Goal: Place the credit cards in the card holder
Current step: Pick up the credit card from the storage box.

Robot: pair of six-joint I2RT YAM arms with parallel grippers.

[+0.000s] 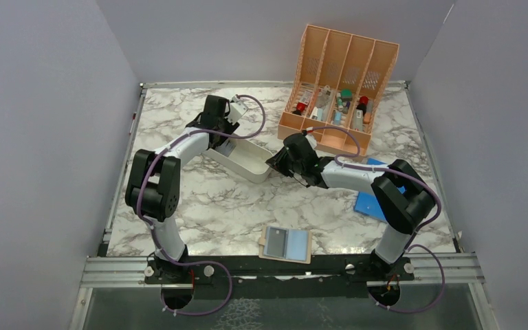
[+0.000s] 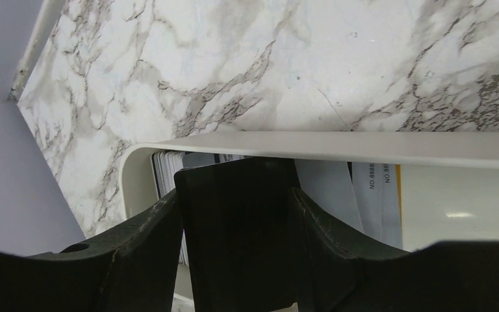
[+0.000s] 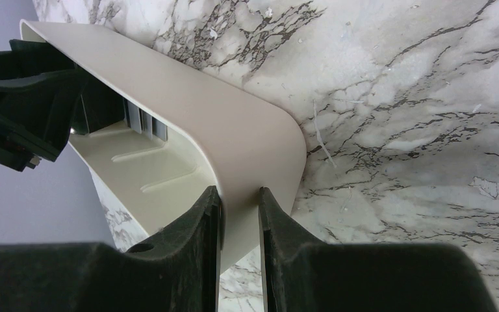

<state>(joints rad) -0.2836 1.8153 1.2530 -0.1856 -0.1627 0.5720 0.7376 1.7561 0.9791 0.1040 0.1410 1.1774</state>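
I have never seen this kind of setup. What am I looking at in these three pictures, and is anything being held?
The machine is a left arm and a right arm, bolted at the near edge of a marble-patterned table. Each ends in a two-finger pincer. The top picture comes from a fixed camera above and behind them. The other two come from a camera on each wrist, so the fingers show up close.

On the table are a white tray, an open card holder near the front edge, a peach organizer at the back and a flat blue rectangle beneath the right arm.

The left pincer is over the tray with a black card between its fingers, apparently gripped. More cards lie in the tray. The right pincer is clamped on the tray's end wall.
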